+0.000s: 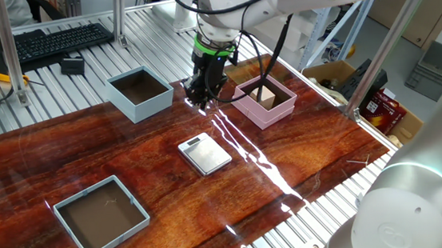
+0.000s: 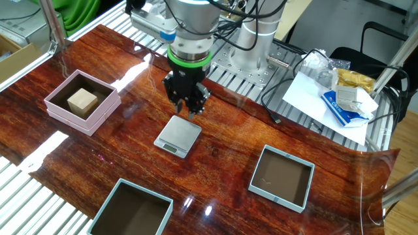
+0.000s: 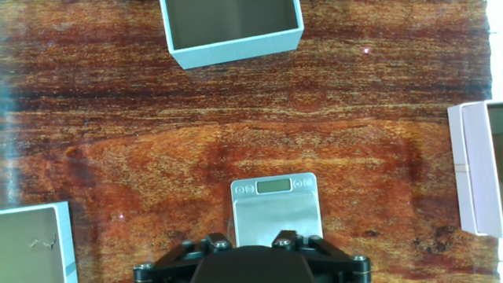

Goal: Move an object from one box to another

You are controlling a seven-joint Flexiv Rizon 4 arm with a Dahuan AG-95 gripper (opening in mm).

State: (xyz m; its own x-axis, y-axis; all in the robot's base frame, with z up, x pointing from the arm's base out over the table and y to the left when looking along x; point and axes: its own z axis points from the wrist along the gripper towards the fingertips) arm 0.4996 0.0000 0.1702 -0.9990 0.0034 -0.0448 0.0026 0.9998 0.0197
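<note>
A small tan cube, the object (image 1: 267,96) (image 2: 82,101), sits inside the low pink box (image 1: 272,116) (image 2: 75,119), whose edge shows at the right of the hand view (image 3: 469,173). The tall light blue box (image 1: 152,106) (image 2: 147,191) (image 3: 236,49) stands apart with nothing in it. My gripper (image 1: 200,98) (image 2: 191,109) hangs above the table just by the silver scale (image 1: 205,153) (image 2: 177,136) (image 3: 275,212), well short of the pink box. Its fingers stand close together with nothing between them. The hand view shows only its black housing (image 3: 250,267); the tips are hidden.
A wider, shallower grey-blue tray (image 1: 90,192) (image 2: 290,156) (image 3: 69,244) lies off to one side of the scale. A keyboard (image 1: 61,40) sits off the table's back edge. Papers and packets (image 2: 339,98) lie beside the arm's base, and a carton (image 1: 337,74) stands past the pink box.
</note>
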